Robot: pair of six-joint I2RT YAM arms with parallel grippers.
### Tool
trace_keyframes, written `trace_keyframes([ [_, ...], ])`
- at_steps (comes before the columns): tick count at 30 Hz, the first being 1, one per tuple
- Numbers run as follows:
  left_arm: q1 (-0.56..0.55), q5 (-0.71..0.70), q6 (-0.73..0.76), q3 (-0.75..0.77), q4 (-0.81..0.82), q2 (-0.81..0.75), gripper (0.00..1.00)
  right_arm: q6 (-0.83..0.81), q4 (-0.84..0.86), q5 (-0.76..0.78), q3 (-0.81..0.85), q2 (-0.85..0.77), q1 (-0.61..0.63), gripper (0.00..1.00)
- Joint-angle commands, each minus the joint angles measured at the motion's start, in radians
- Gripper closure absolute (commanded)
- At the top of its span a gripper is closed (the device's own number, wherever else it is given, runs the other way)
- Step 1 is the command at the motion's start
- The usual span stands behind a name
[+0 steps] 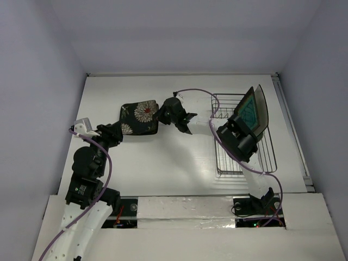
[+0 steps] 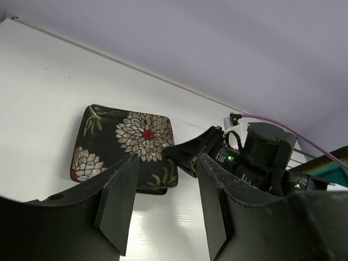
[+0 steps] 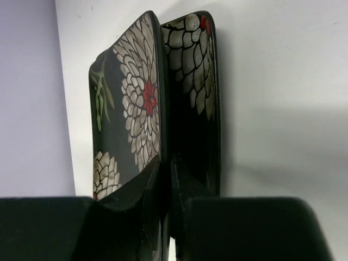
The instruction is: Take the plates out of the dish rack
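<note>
A black floral plate (image 1: 140, 115) lies over a second black floral plate at the table's middle left. In the right wrist view the upper plate (image 3: 130, 92) sits just over the lower one (image 3: 196, 54). My right gripper (image 1: 159, 114) is shut on the upper plate's right rim (image 3: 166, 157). My left gripper (image 1: 118, 130) is open and empty near the stack's front left corner (image 2: 167, 159). The wire dish rack (image 1: 266, 155) stands at the right. It holds a teal plate (image 1: 250, 111) upright, with another plate (image 1: 264, 106) behind it.
The right arm's forearm (image 1: 198, 126) reaches from the rack area across the table middle. A purple cable (image 1: 190, 91) loops above it. The left wrist view shows the right gripper (image 2: 187, 154) at the upper plate (image 2: 128, 138). White walls enclose the table.
</note>
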Motion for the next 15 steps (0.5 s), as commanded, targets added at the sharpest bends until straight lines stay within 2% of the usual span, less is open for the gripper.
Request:
trace_keyframes([
  [1,0.004,0.003,0.005,0.005,0.034,-0.006,0.56,0.069,0.159,0.040,0.081,-0.047,0.019,0.82],
  [2,0.004,0.003,0.003,0.003,0.032,-0.006,0.56,0.071,0.156,0.044,0.066,-0.049,0.019,0.72],
  [5,0.004,0.003,0.003,0.003,0.034,-0.009,0.56,0.054,0.089,0.046,0.070,-0.047,0.019,0.57],
  [10,0.004,0.003,0.003,0.003,0.034,-0.013,0.56,0.016,0.041,0.063,0.035,-0.073,0.019,0.49],
  [15,0.004,0.003,0.003,0.003,0.034,-0.013,0.56,-0.070,-0.092,0.081,0.075,-0.081,0.019,0.27],
])
